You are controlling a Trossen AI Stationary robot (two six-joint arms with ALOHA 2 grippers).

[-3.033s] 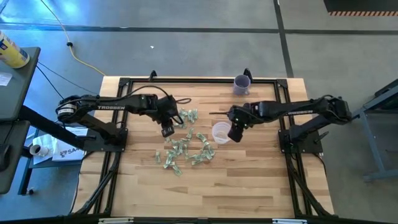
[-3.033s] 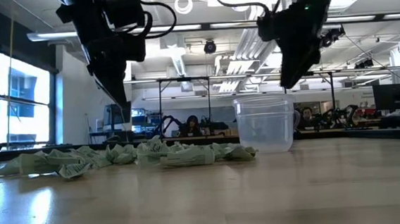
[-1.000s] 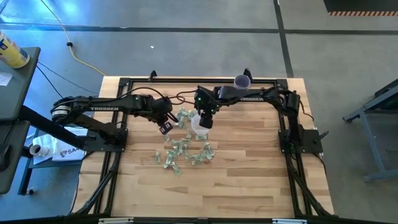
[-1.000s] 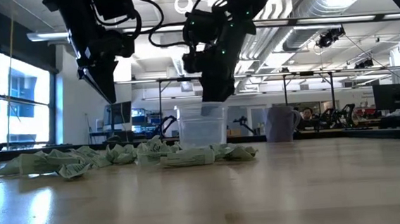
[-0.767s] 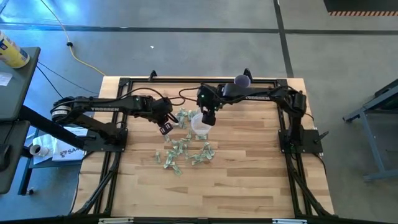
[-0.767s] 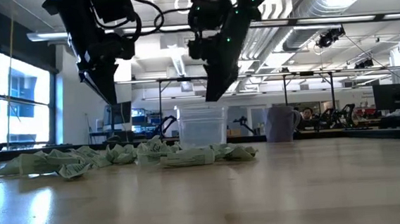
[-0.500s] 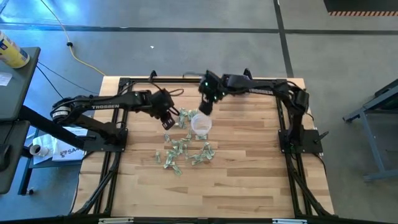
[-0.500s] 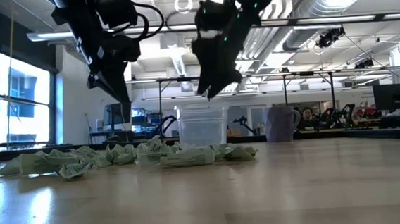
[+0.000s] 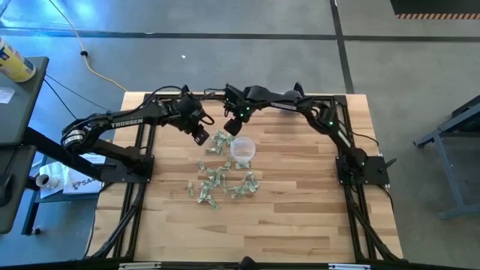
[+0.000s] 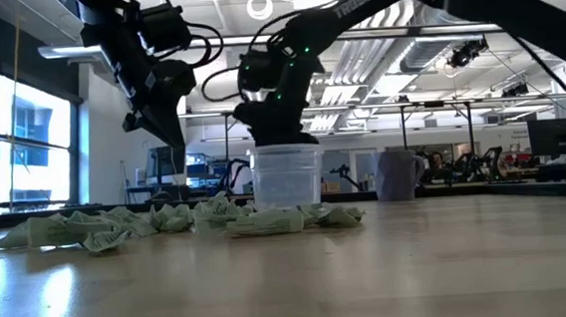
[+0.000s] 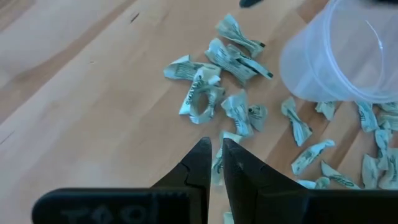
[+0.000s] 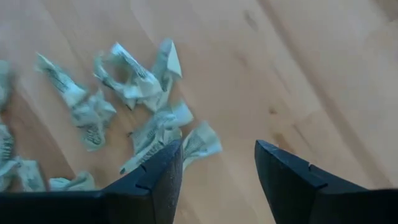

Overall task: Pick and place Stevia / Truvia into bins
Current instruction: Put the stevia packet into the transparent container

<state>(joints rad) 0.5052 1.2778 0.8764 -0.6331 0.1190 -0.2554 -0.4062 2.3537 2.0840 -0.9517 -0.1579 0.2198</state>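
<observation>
Your packets [image 9: 221, 176] lie crumpled on the table [image 9: 300, 217] in a loose scatter, most of them from 6 to 8 o'clock of the cup [image 9: 242, 149], with a small clump [image 9: 219, 141] touching it at about 10 o'clock. The cup stands upright near the table's middle; in the low view it looks empty, though its wall is too cloudy to be sure. So you are at the picking step, with nothing yet held.

Your left gripper [image 11: 215, 163] hangs over that clump, at about 10 o'clock of the cup, fingers nearly together with only a thin gap and nothing between them. Your right gripper [image 12: 216, 163] hovers at about 12 o'clock of the cup, just beyond it, fingers spread wide and bare, with a few packets below it in its wrist view.

Next, I'd judge, you pick one packet at the clump's edge, come down over it with the right gripper, and close its fingers. Keep clear of the cup wall; it looks light and a nudge could tip it.
</observation>
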